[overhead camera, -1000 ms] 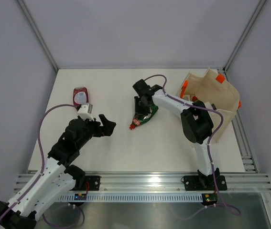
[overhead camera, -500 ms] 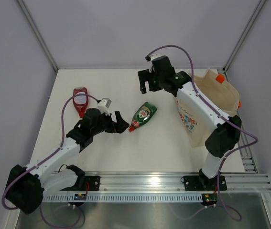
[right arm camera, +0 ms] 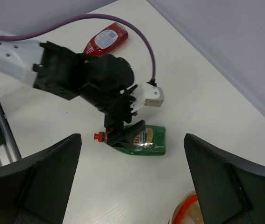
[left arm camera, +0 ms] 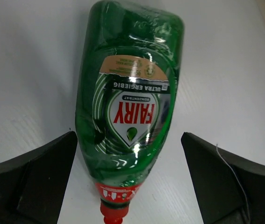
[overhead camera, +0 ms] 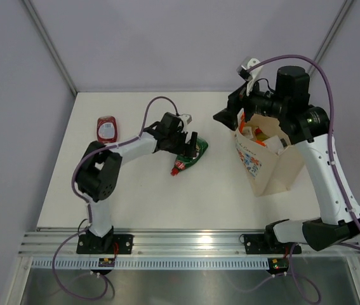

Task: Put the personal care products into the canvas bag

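A green bottle (overhead camera: 191,152) with a red cap (left arm camera: 113,215) lies flat on the white table, cap toward the near side. My left gripper (overhead camera: 183,146) is open and low over it, one finger on each side of its lower body (left arm camera: 127,107), neither touching. A red bottle (overhead camera: 106,128) with a white label lies at the far left. The canvas bag (overhead camera: 275,166) stands at the right with its floral print facing left, and some products (overhead camera: 258,133) show inside. My right gripper (overhead camera: 229,113) hangs open and empty, high beside the bag's left rim.
Grey walls with metal corner posts close in the back and sides of the table (overhead camera: 167,197). A metal rail (overhead camera: 192,241) runs along the near edge. The bag's orange handle (right arm camera: 188,212) shows at the bottom of the right wrist view.
My right gripper has let go of the green bottle, opened, and risen back and right to the bag. My left arm has reached across from the near left to straddle the green bottle.
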Motion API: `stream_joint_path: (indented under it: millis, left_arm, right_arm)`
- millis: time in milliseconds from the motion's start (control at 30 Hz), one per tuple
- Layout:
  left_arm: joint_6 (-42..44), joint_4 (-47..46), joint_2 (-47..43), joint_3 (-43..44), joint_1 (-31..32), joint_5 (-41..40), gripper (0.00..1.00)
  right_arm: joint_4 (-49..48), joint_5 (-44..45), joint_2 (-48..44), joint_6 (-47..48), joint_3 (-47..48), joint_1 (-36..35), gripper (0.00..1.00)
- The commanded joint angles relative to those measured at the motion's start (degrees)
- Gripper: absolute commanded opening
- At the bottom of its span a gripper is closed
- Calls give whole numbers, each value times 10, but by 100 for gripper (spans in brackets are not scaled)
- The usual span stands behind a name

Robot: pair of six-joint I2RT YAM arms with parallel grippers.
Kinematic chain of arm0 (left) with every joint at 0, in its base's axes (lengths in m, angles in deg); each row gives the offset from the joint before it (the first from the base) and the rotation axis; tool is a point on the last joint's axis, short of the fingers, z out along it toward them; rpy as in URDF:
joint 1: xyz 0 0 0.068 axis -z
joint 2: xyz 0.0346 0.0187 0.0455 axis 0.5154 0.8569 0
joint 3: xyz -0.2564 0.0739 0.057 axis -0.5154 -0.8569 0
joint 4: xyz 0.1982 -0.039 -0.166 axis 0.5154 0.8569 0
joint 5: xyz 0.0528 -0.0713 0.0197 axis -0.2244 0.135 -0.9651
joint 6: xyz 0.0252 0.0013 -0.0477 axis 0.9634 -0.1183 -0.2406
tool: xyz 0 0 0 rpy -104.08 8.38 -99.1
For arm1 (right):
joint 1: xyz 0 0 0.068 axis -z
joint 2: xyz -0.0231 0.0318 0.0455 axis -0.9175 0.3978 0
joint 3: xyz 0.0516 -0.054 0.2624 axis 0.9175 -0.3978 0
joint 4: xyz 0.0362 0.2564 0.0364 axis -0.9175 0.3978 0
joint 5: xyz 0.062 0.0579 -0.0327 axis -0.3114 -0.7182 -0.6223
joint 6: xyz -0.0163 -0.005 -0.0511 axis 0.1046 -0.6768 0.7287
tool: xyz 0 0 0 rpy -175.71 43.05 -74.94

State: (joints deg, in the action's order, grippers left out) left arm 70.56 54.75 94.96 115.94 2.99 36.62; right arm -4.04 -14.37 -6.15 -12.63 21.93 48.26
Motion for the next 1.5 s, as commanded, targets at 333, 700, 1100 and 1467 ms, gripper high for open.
stream_joint_path:
  millis: [333,700,1100,1467]
  left_arm:
    - [68,168,150,156,47,-74,88]
    - [30,214,182,165,91,-159,10]
    - [27,257,137,122,168,-408,0]
    - [13,224,130,53,184,-396,54]
  right_arm:
    - [-17,-138,-107,-25,-78,69,99]
    - [-62,-189,-151,-77,-140,122,99]
    - [-85,-199,-160,-95,-172,139,99]
    - [-111,-201,-178,-116,-205,151,100]
